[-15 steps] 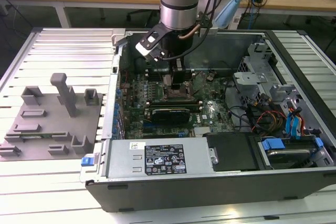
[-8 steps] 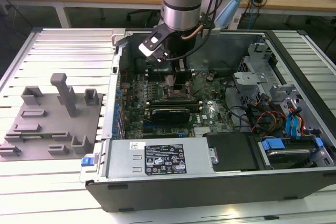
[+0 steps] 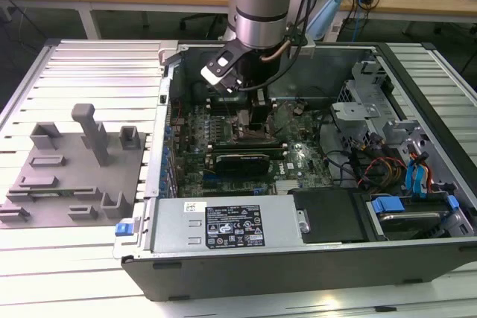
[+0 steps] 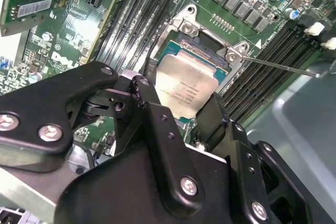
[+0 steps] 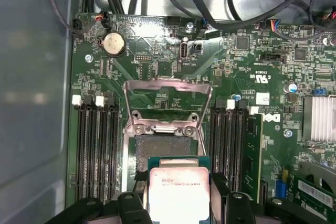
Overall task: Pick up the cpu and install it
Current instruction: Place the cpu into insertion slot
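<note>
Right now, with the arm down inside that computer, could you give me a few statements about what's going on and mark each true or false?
1. The cpu sits between the fingers. True.
2. The socket's metal frame is shut over the cpu. False: the frame stands swung open, and the cpu is held over the socket.
3. The grey tray lies inside the case. False: it lies outside the case, at the exterior view's left.
4. The arm reaches down into the open case. True.
</note>
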Robot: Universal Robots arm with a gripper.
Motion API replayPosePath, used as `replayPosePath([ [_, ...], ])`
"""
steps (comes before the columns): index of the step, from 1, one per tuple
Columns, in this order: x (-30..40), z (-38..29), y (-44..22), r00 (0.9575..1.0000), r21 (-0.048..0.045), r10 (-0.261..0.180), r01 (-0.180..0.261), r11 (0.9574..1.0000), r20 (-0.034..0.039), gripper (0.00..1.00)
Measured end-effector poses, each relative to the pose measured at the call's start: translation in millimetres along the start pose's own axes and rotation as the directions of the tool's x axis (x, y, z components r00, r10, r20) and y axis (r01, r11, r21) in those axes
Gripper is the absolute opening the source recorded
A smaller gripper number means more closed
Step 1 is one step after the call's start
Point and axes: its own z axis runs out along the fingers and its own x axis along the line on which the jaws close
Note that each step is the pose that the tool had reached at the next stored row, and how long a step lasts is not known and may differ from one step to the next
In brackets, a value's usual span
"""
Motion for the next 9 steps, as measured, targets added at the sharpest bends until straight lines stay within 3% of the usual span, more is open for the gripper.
replayPosePath([
  [9, 0.1, 6.2, 3.1, 1.0, 0.0, 0.0, 0.0, 1.0, -0.0002, 0.55],
])
